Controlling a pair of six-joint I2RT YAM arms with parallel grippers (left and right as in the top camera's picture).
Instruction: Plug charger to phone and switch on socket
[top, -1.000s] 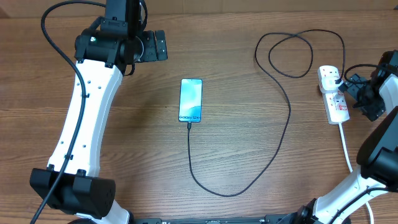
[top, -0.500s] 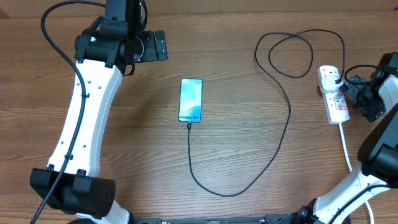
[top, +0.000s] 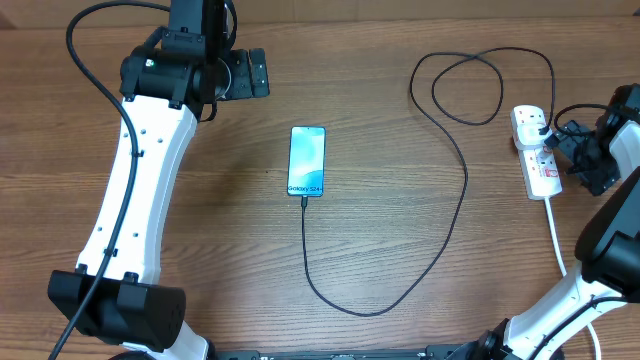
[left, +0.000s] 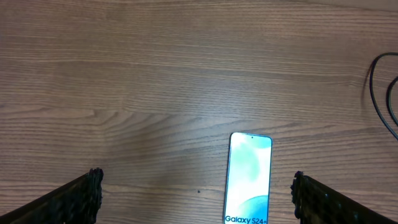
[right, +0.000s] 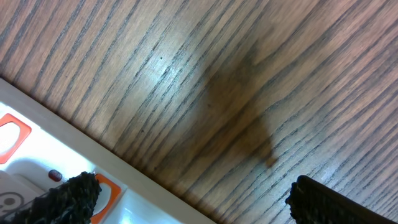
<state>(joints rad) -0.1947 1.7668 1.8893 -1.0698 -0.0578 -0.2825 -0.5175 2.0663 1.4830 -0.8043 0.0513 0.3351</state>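
Note:
The phone (top: 307, 161) lies flat mid-table with its blue screen up; it also shows in the left wrist view (left: 249, 177). The black charger cable (top: 455, 230) runs from the phone's near end, curves right and loops up to a white plug (top: 540, 125) seated in the white power strip (top: 535, 150). My left gripper (top: 245, 73) is open and empty, hovering far left of the phone. My right gripper (top: 560, 140) is open at the strip's right edge, one fingertip (right: 71, 196) over an orange-red switch (right: 106, 186) on the strip (right: 37, 149).
The strip's thick white cord (top: 555, 235) runs toward the near right edge beside my right arm's base. The cable's loop (top: 470, 85) lies at the back right. Bare wood lies around the phone.
My right gripper has barely moved. The left arm, phone and cable have not moved.

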